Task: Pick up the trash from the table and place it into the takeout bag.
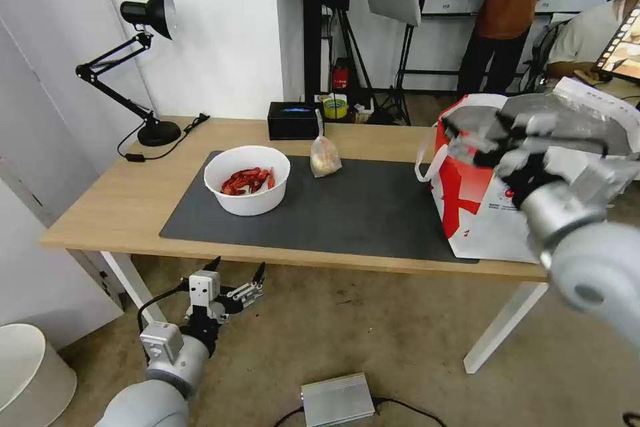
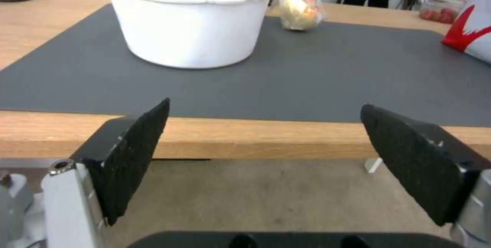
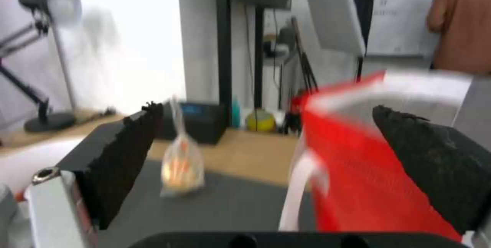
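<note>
Light-wood tabletop (image 1: 107, 207) on white legs, carrying dk grey rectangular mat (image 1: 360, 213) across its middle. Takeout bag (image 1: 480, 213), white w/ red panel & white loop handle, upright on mat's right end, near front edge. White round bowl (image 1: 247, 180) w/ red crayfish shells inside, on mat's left part; seen close from left wrist view as plain white wall (image 2: 189, 33). Small knotted clear bag (image 1: 325, 157) w/ pale & orange contents, upright at mat's back edge, right of bowl, apart from it. Black rectangular box (image 1: 293, 120) just behind that bag, on bare wood. Black desk lamp (image 1: 143, 67) at back left corner.

Right gripper (image 1: 490, 137) raised above takeout bag's open top, jaws spread apart, nothing between them; in right wrist view red bag panel (image 3: 368, 179) just under & ahead of pads. Left gripper (image 1: 237, 273) low, slightly above & in front of tabletop's front edge, over floor, jaws wide open & empty, pointing toward bowl; black pads (image 2: 133, 156) framing tabletop edge (image 2: 256, 140) in left wrist view.
</note>
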You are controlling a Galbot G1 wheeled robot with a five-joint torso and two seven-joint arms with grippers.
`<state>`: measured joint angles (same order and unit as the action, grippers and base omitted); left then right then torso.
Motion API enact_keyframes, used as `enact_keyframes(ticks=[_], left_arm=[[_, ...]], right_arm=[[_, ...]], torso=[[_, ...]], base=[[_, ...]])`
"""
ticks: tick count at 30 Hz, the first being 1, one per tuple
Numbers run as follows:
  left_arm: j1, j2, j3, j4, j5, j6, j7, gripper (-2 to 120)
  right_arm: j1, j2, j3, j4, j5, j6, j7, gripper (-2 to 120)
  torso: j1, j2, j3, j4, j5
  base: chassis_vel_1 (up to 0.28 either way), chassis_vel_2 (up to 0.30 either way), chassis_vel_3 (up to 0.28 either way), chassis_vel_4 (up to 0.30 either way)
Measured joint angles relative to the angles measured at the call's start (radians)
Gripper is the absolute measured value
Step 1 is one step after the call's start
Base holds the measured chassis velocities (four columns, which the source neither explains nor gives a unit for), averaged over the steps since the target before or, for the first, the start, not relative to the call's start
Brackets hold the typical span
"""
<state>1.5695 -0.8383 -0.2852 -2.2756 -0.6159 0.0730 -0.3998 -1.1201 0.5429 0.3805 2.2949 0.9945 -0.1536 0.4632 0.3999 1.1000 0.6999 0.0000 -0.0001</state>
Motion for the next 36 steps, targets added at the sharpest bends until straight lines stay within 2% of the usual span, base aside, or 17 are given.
enact_keyframes(ticks=[14,26,36], left_arm=[[-0.002,0.006,-0.003,0.004,-0.005,-0.003,0.001,100],[-0.006,0.01,0.0,0.011,-0.006,-0.005,0.002,100],[-0.003,0.01,-0.001,0.018,-0.005,-0.005,0.003,100]], right_arm=[[-0.315,0.103,-0.004,0.036,-0.261,0.019,0.03,100],[-0.515,0.151,-0.007,0.05,-0.328,0.019,0.06,100],[-0.574,0.17,-0.021,0.05,-0.344,0.019,0.075,100]], torso=[[0.0,0.0,0.0,-0.0001,0.0],[0.0,0.0,0.0,-0.0001,0.0001],[0.0,0.0,0.0,-0.0001,0.0]], base=[[0.0,0.0,0.0,0.0],[0.0,0.0,0.0,0.0],[0.0,0.0,0.0,0.0]])
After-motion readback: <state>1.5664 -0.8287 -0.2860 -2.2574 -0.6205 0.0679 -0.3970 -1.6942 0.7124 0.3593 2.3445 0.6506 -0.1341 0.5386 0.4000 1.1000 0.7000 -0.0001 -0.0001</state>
